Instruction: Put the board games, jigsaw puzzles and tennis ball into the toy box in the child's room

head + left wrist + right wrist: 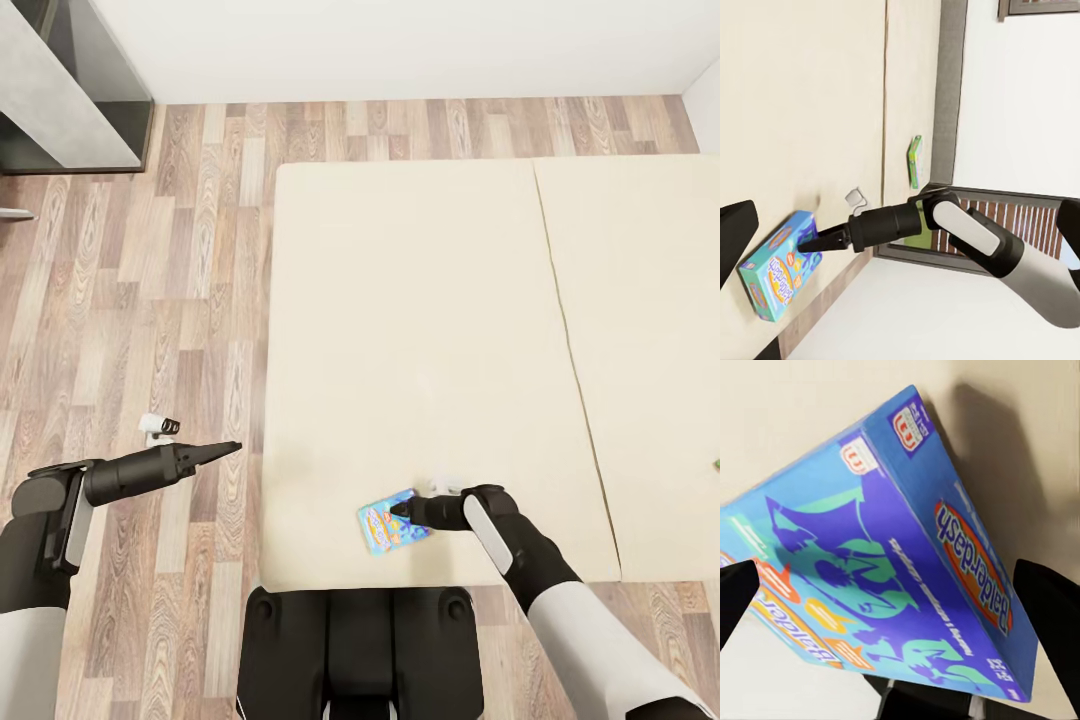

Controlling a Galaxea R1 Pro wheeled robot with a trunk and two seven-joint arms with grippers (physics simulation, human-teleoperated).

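The bed carries both games: the blue board game near its front edge, a green board game at its far side. Right gripper spreads around the blue box, not clenched; the left gripper looks open, empty. Nothing seems boxed yet.

Right end effector reaches forward, fingers spread; left end effector extended, fingers apart.

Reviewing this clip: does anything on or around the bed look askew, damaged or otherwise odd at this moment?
Nothing looks damaged or spilled. The blue board game lies skewed near the bed's near edge, with the right tool at it. A green box sits at the bed's far side, half off the head view's right edge.
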